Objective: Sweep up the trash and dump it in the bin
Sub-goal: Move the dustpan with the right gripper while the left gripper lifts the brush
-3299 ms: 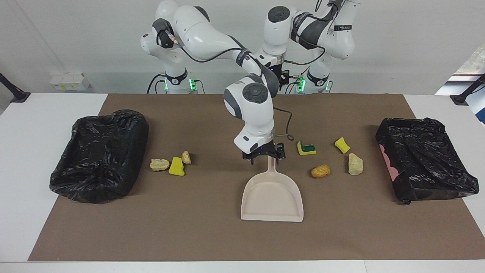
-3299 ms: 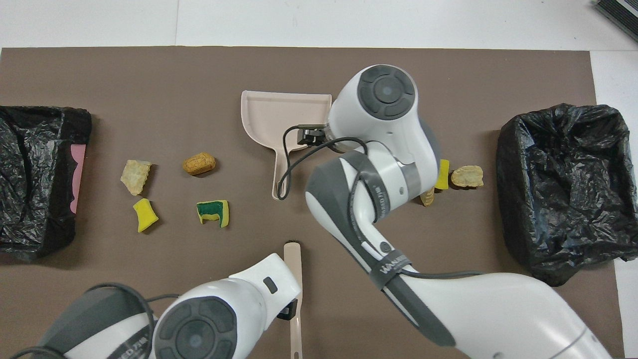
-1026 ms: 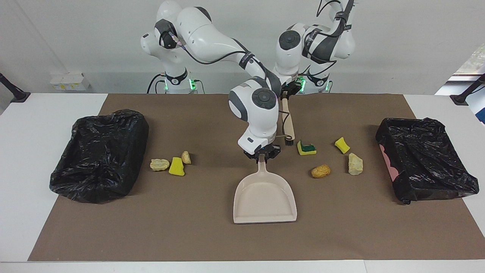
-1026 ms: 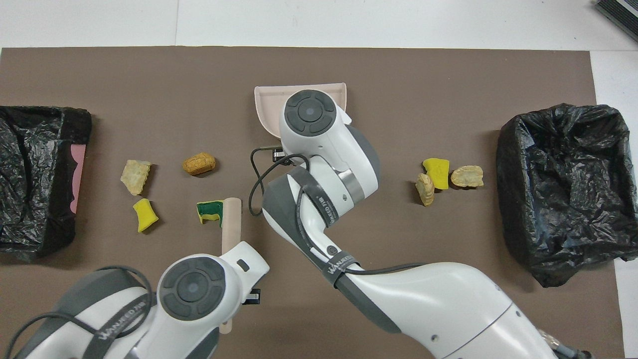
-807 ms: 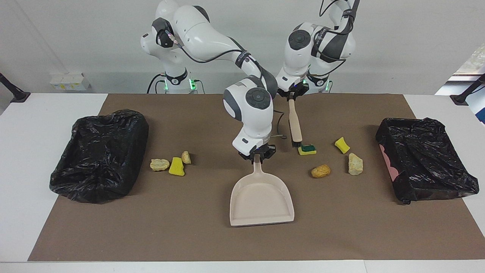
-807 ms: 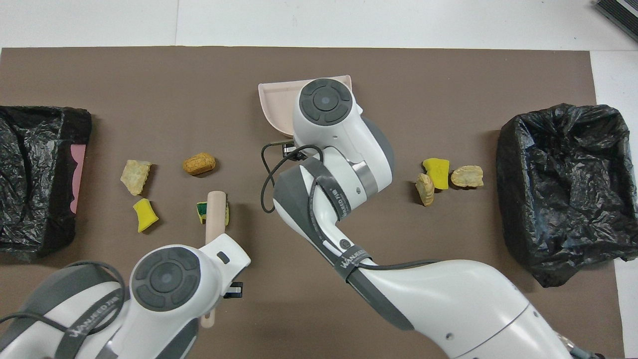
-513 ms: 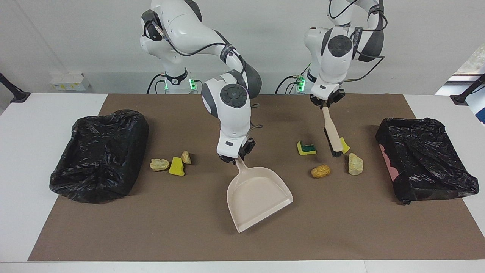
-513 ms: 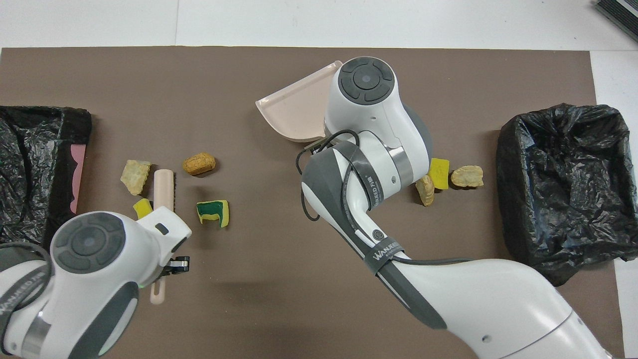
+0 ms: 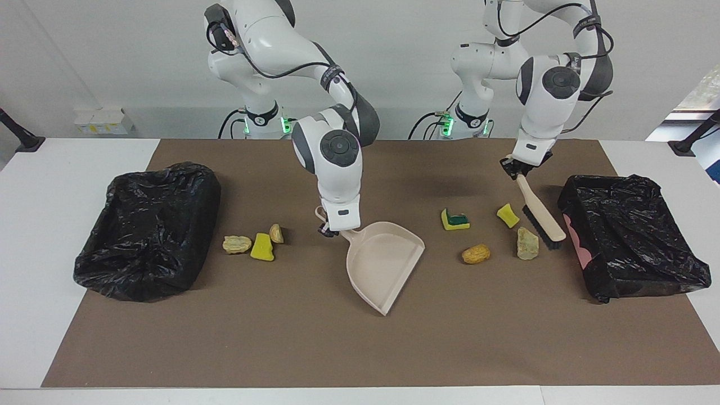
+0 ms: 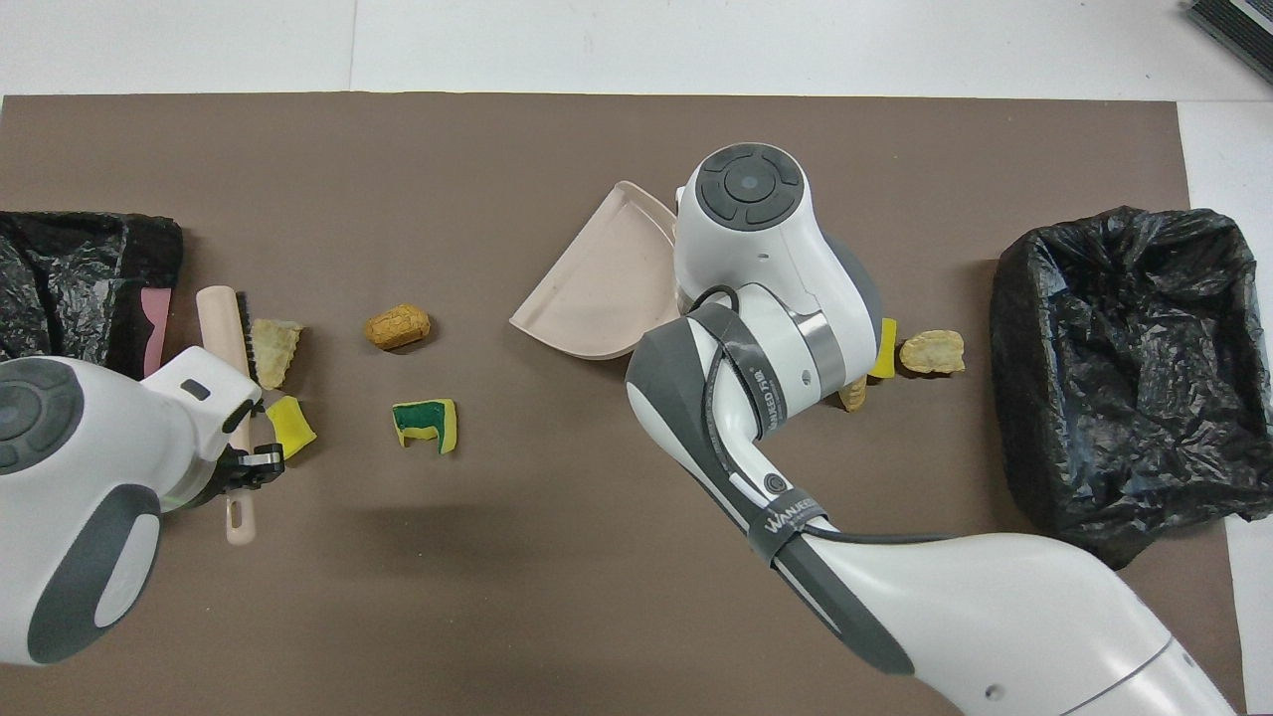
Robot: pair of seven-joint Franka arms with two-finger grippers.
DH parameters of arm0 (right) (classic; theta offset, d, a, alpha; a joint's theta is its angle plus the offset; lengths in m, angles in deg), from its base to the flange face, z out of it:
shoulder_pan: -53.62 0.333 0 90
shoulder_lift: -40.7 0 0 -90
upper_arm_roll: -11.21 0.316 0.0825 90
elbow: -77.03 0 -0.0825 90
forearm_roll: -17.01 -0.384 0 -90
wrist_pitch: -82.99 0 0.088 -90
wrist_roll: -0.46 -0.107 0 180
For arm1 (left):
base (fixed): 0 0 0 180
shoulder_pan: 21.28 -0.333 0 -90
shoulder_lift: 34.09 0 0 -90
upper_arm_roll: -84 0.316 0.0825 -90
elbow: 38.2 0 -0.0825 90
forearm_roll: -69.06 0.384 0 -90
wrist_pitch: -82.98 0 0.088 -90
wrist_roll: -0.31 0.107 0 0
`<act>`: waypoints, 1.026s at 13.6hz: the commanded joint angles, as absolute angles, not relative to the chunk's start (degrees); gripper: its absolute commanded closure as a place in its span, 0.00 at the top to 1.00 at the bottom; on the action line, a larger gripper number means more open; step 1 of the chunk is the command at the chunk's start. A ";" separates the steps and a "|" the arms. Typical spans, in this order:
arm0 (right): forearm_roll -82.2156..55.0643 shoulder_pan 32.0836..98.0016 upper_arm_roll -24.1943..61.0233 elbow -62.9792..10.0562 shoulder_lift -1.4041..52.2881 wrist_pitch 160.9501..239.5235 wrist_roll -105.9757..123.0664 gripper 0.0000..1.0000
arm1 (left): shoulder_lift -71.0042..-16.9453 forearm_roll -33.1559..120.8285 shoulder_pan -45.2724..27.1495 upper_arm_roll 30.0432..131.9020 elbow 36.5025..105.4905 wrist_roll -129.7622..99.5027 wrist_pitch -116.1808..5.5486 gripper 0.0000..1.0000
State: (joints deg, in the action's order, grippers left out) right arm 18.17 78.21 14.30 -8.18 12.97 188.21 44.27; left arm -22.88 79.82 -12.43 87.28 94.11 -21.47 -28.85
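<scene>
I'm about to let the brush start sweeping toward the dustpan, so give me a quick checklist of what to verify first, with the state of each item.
1. Left gripper holds the brush by its handle: ok.
2. Brush bristles sit beside the beige lump, between it and the bin at the left arm's end: ok.
3. Right gripper holds the dustpan by its handle: ok.
4. Dustpan mouth faces the four scraps at the left arm's end: not ok; it is angled away from them.
5. Dustpan lip flat on the brown mat: cannot tell.
6. Sweep path clear: not ok; the orange-brown lump and the green-layered sponge chunk lie between.
</scene>
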 commanded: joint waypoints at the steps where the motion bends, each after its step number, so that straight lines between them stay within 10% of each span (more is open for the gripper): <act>1: 19.38 77.70 14.64 -15.59 16.52 196.51 61.73 0.00 | -24.77 81.10 -13.54 86.55 96.00 -22.27 -30.74 0.00; 14: 29.41 82.80 14.82 -16.31 15.56 199.88 55.94 0.00 | -28.47 71.71 -3.28 86.02 97.76 -16.48 -38.04 0.00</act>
